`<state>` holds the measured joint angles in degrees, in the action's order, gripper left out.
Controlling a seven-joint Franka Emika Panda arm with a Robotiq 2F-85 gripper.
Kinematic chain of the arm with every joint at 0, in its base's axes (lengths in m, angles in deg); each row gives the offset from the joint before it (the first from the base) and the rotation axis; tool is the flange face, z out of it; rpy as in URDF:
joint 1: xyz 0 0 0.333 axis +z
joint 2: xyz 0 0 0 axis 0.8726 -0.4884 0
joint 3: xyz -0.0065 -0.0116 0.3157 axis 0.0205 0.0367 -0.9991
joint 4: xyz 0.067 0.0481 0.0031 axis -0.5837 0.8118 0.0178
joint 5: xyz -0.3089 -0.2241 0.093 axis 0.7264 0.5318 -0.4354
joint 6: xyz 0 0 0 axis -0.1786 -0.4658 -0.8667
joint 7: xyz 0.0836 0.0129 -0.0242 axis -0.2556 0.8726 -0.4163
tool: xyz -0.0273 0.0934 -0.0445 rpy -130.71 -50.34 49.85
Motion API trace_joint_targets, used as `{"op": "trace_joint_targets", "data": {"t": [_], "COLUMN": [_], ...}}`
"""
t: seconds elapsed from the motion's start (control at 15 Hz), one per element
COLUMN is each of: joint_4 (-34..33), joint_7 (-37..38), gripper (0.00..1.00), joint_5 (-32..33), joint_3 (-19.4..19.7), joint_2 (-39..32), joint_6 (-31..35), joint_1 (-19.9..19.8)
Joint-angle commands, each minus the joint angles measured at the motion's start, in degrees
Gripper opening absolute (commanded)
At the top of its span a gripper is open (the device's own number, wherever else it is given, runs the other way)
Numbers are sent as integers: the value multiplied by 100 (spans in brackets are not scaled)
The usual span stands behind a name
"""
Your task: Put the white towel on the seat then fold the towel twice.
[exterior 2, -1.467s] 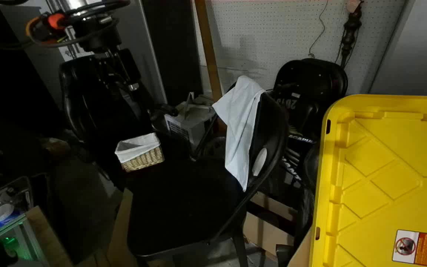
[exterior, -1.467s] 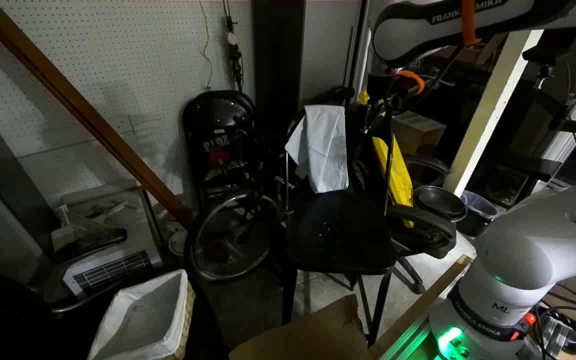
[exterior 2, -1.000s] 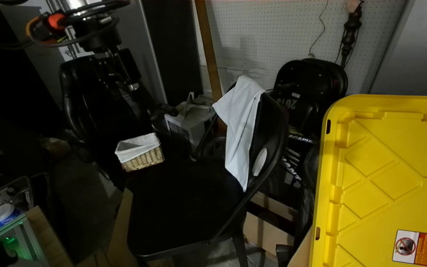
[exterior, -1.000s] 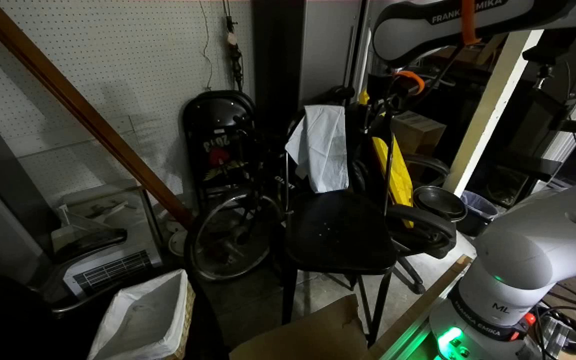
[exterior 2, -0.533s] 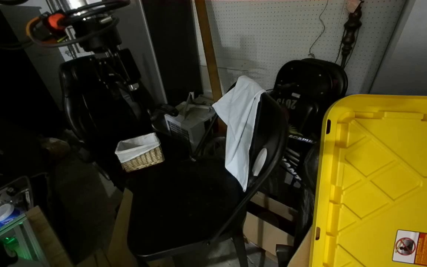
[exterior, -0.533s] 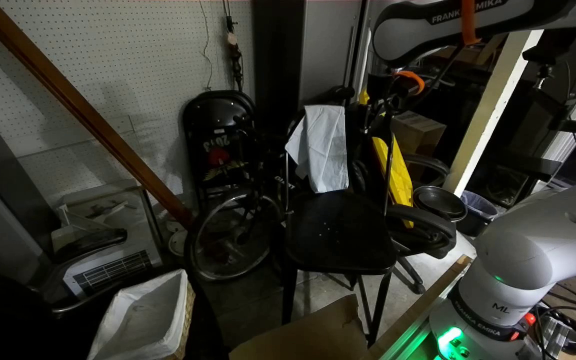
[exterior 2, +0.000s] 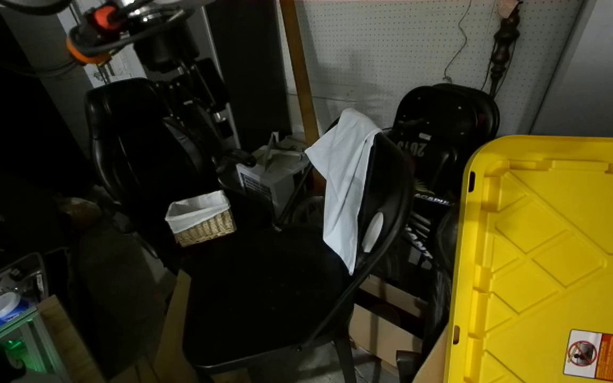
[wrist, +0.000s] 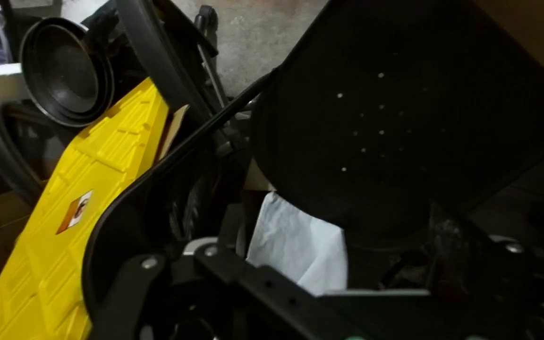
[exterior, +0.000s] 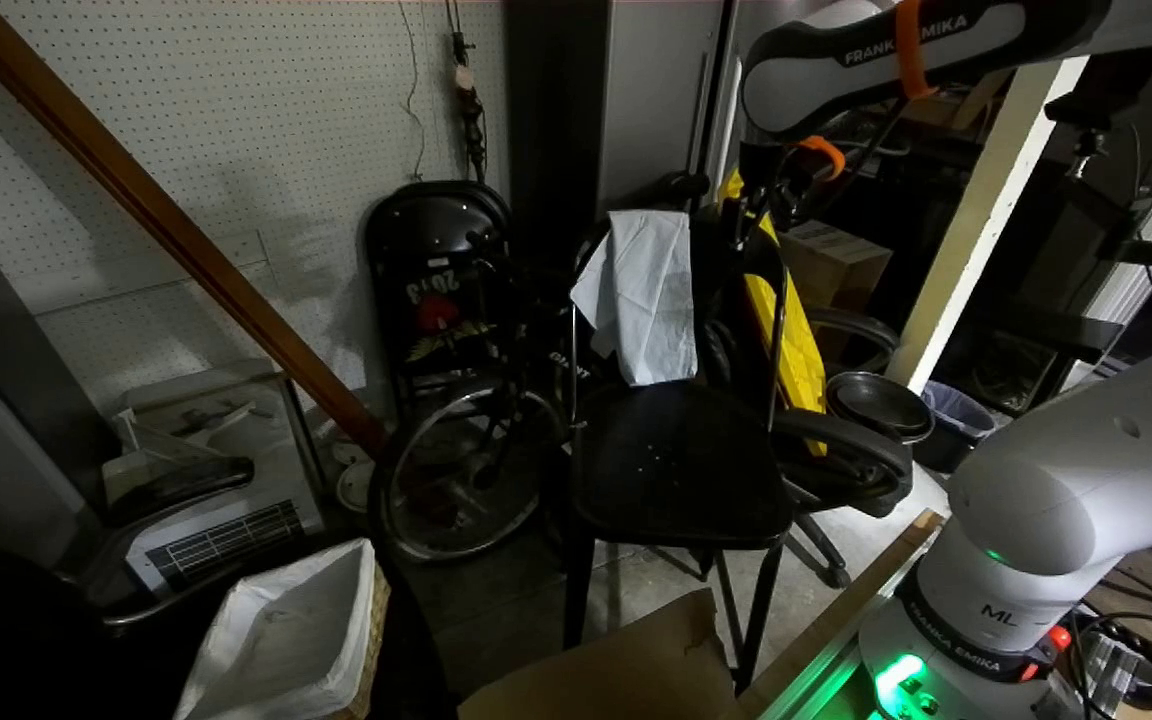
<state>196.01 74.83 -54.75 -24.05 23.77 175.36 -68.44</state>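
Note:
The white towel [exterior: 651, 300] hangs limp and wrinkled over the top of the black chair's backrest; it also shows in an exterior view [exterior 2: 345, 181] and in the wrist view [wrist: 300, 245]. Its lower end hangs at the rear of the seat. The flat black seat [exterior: 676, 470] carries nothing; it also shows in both the exterior view [exterior 2: 264, 303] and the wrist view [wrist: 409, 108]. My gripper [wrist: 337, 226] is open and empty, above the chair back, its fingers apart with the towel seen below between them. In an exterior view the gripper [exterior 2: 205, 106] is dark and apart from the towel.
A yellow lid [exterior 2: 551, 255] stands beside the chair. A lined wicker basket [exterior: 286, 640], a bicycle wheel [exterior: 471, 475], an office chair [exterior 2: 136, 143], folded chairs [exterior: 436, 250] and a cardboard sheet [exterior: 616, 670] surround it. The chair's backrest rim [wrist: 125, 193] rises near my gripper.
The arm and gripper have moved slightly toward the chair back in the last half second, after holding still. The towel and chair have not moved.

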Motion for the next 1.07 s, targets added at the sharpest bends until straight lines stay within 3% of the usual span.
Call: {"op": "trace_joint_targets", "data": {"t": [0.0, 0.13, 0.33, 0.6, 1.0], "joint_4": [-723, -1084, -1755, -2691, -3657], "joint_7": [-458, -1014, -1994, -3683, -6012], "gripper": [100, 100, 100, 100, 100], "joint_5": [676, 1020, 1004, 274, -813], "joint_3": [158, 268, 460, 637, 503], "joint_2": [-853, -1279, -1967, -2780, -3779], "joint_6": [276, 521, 961, 1396, 1775], "joint_1": [-44, -6, 65, 76, -177]}}
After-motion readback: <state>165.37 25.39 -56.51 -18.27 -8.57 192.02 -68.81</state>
